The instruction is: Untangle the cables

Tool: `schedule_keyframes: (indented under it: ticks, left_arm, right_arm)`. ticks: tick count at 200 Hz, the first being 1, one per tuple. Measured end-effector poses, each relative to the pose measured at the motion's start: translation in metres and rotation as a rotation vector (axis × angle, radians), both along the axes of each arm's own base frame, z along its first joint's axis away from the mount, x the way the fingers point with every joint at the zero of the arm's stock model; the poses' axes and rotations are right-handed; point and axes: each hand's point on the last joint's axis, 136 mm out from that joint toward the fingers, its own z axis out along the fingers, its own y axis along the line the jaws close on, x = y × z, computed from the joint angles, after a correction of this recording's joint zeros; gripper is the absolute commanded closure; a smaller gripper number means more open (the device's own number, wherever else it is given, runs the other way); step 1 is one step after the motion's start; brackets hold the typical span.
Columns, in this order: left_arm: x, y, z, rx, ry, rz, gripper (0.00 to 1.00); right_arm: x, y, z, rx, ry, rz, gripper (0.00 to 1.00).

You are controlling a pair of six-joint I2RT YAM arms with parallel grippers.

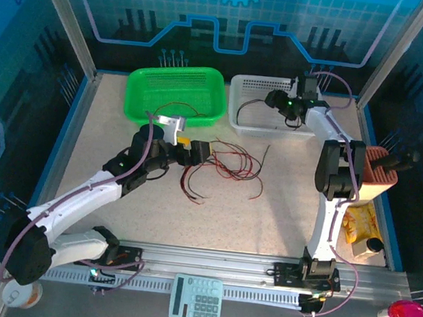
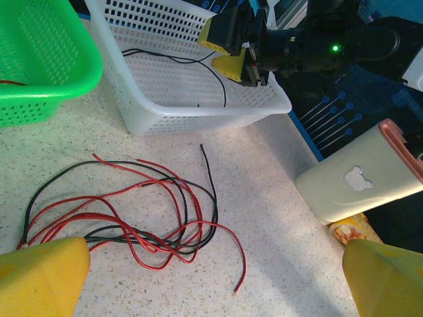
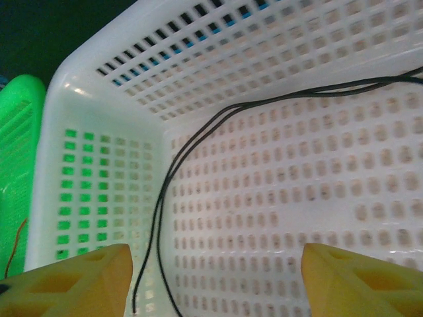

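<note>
— Where to find the cables [image 1: 222, 166]?
— Mid-surface from above, looped in a loose red-and-black tangle just right of the left end effector [image 1: 197, 151].
— Anything more from the left wrist?
— Brings the same tangle up close, lying between and just beyond two yellow fingers [image 2: 43, 277] spread wide, released, gripping nothing. Catches the right end effector [image 2: 231, 49] too, hanging over the right end of the white basket [image 2: 198, 112], plus a bear mark on a beige case [image 2: 357, 181] at the right edge of the surface.
— And from the right wrist?
— Looks straight down into the white basket: a black cable [image 3: 232, 107] curving across its perforated floor, also visible from above. Yellow fingers well apart at the bottom corners, released, clamped on nothing.
— Anything from above alone?
— A thin red cable [image 1: 188, 111] inside the green basket [image 1: 146, 95], just left of the white one and touching neither arm.
— Left arm's pose?
— Stretched diagonally from the near-left base toward the centre, kept well above the surface, wrist close to level.
— Right arm's?
— Rising steeply from the near-right base, bent at the elbow, forearm reaching far and slightly left, end effector tipped down over the white basket.
</note>
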Motion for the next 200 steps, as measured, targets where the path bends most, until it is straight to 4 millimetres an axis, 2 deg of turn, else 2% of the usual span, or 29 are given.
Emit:
schedule_keyframes:
  ticks: [19,39,77,103,123,143,159,173,200]
  left_arm:
    - [0.000,0.000,0.000,0.001,0.000,0.003,0.01]
    - [0.000,0.001,-0.002,0.006,0.005,0.007,0.01]
    - [0.001,0.005,-0.012,0.031,0.038,0.027,0.01]
    - [0.001,0.009,-0.023,0.045,0.083,0.054,0.01]
    - [0.001,0.012,-0.027,0.048,0.102,0.075,0.01]
    - [-0.001,0.015,-0.032,0.046,0.118,0.090,0.01]
    - [-0.005,0.018,-0.036,0.051,0.136,0.093,0.01]
    - [-0.007,0.019,-0.039,0.056,0.149,0.093,0.01]
    - [-0.009,0.020,-0.040,0.054,0.161,0.097,0.01]
  right_arm:
    - [0.000,-0.005,0.004,-0.002,-0.007,-0.006,0.28]
    - [-0.005,-0.005,0.018,0.003,-0.029,-0.001,0.28]
    - [-0.026,0.002,0.069,0.026,-0.122,0.023,0.28]
    - [-0.055,0.014,0.103,0.037,-0.190,0.054,0.28]
    - [-0.086,0.030,0.116,0.042,-0.221,0.091,0.28]
    - [-0.123,0.049,0.115,0.036,-0.221,0.136,0.28]
    - [-0.151,0.059,0.104,0.020,-0.201,0.162,0.28]
    - [-0.176,0.063,0.087,-0.005,-0.163,0.173,0.29]
    - [-0.220,0.055,0.045,-0.072,-0.065,0.163,0.29]
